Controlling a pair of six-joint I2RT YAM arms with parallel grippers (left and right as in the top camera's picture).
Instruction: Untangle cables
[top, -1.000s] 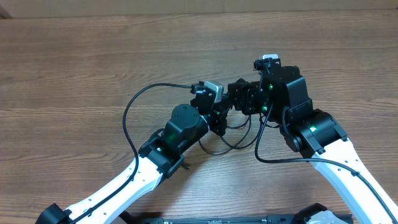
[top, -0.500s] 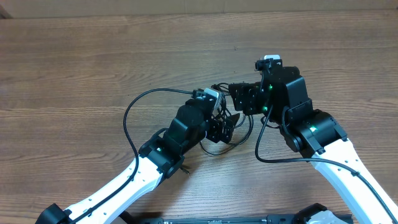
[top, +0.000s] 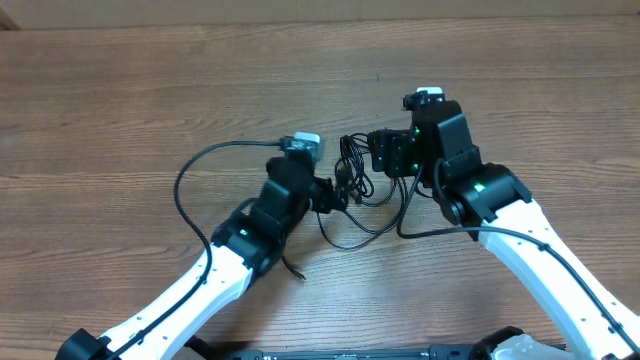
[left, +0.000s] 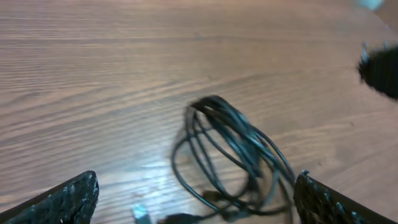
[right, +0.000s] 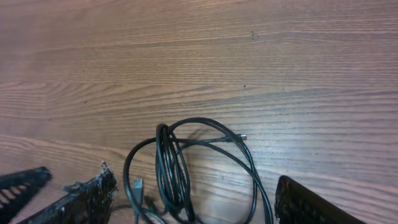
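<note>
Where the overhead view leaves detail unresolved, the two wrist cameras supply it. From above, the cables (top: 352, 178) lie as a black clump on the wooden table (top: 120, 100), between the left gripper (top: 333, 193) and the right gripper (top: 378, 155). One loose loop trails back from both toward the arm bases. Finger spread cannot be read in this view, as the dark gripper bodies merge with the cords.

Left wrist camera, blurred: both fingers (left: 71, 198) stand wide apart at the lower corners with nothing clamped. The bundle lies on the table ahead of and between them, nearer the right-hand finger. Its strands gather into a tight bend at the far end.

Right wrist camera, sharper: the jaws are likewise wide and hold nothing. The coils lie ahead of the gap, closer to the left-hand finger (right: 84, 198). A small plug (right: 138, 185) sits just beside that finger. A thin connector tip (right: 240, 137) points outward at the far side of the loops. Neither is legible from above.
</note>
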